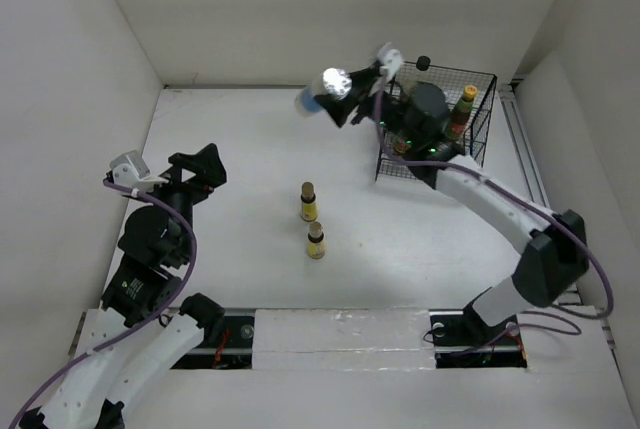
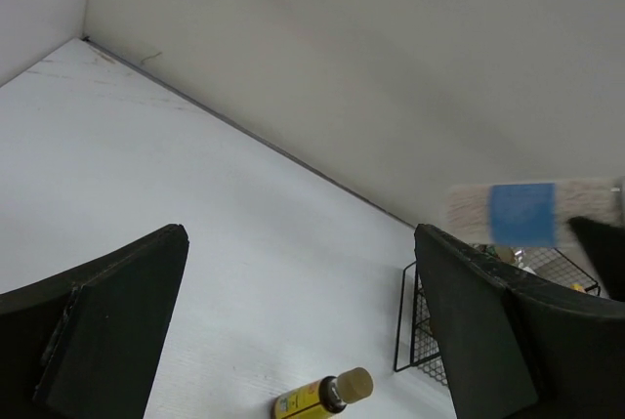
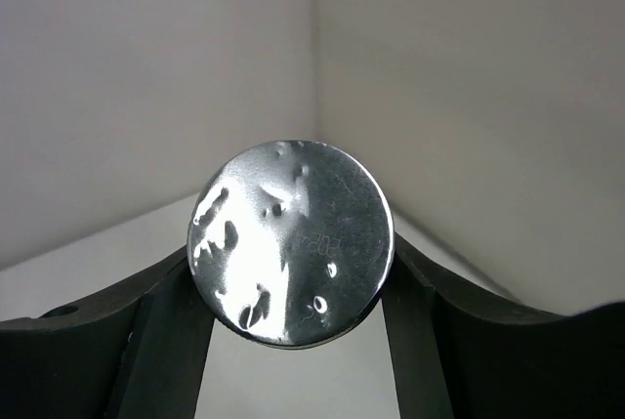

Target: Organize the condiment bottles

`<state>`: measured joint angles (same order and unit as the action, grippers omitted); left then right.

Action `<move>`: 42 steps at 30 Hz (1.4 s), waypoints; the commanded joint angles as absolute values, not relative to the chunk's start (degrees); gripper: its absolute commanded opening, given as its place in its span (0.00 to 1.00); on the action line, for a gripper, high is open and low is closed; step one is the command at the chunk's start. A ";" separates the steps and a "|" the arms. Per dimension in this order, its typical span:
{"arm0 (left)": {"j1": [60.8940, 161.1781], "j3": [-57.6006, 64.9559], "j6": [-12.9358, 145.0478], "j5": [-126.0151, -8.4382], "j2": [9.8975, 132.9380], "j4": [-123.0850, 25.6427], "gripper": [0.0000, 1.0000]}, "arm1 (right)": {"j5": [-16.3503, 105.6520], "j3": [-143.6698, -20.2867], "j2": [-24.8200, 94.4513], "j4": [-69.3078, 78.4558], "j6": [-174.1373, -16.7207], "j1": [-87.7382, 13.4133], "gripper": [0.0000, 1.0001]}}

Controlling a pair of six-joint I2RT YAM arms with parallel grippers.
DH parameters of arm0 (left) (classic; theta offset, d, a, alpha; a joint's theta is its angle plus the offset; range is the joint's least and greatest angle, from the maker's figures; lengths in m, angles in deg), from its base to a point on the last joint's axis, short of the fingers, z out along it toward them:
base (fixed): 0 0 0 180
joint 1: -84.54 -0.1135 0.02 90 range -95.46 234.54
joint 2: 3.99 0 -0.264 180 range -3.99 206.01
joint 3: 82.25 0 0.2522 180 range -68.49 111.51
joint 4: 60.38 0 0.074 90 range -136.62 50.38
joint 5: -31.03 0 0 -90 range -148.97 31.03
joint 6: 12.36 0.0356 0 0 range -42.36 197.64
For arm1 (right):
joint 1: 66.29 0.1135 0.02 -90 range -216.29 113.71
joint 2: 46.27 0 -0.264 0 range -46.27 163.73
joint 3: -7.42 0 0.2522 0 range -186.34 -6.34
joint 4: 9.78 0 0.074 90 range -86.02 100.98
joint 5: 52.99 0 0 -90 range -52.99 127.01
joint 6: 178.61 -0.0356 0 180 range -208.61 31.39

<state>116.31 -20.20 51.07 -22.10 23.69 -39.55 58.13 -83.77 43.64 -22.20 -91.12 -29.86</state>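
My right gripper point(image 1: 347, 89) is shut on a silver-lidded blue-label jar point(image 1: 320, 95) and holds it in the air left of the black wire basket point(image 1: 485, 109). In the right wrist view the jar's shiny lid point(image 3: 291, 241) fills the space between the fingers point(image 3: 166, 331). Two small yellow tan-capped bottles point(image 1: 309, 201) point(image 1: 316, 240) stand mid-table. A red-sauce yellow-capped bottle point(image 1: 465, 105) stands in the basket, and a black cap point(image 1: 423, 62) shows at its back edge. My left gripper point(image 1: 197, 171) is open and empty at the left. The left wrist view shows the held jar point(image 2: 527, 212) and a yellow bottle point(image 2: 322, 398).
The basket stands at the back right, partly hidden by my right arm; its corner also shows in the left wrist view point(image 2: 415, 326). White walls close the table at the back and on both sides.
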 commanded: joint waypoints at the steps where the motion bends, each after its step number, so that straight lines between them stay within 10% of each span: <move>1: 116.27 -19.80 51.53 -23.72 24.83 -41.78 0.98 | 52.67 -78.26 35.76 -27.58 -94.85 -37.42 0.47; 19: 116.27 -19.80 51.53 -26.01 27.12 -41.78 0.98 | 40.79 -59.96 17.19 -21.25 -99.25 -62.41 0.47; 42: 116.27 -19.80 52.06 -26.01 27.65 -42.31 0.98 | 36.22 -67.43 39.94 -15.72 -95.30 -61.63 0.48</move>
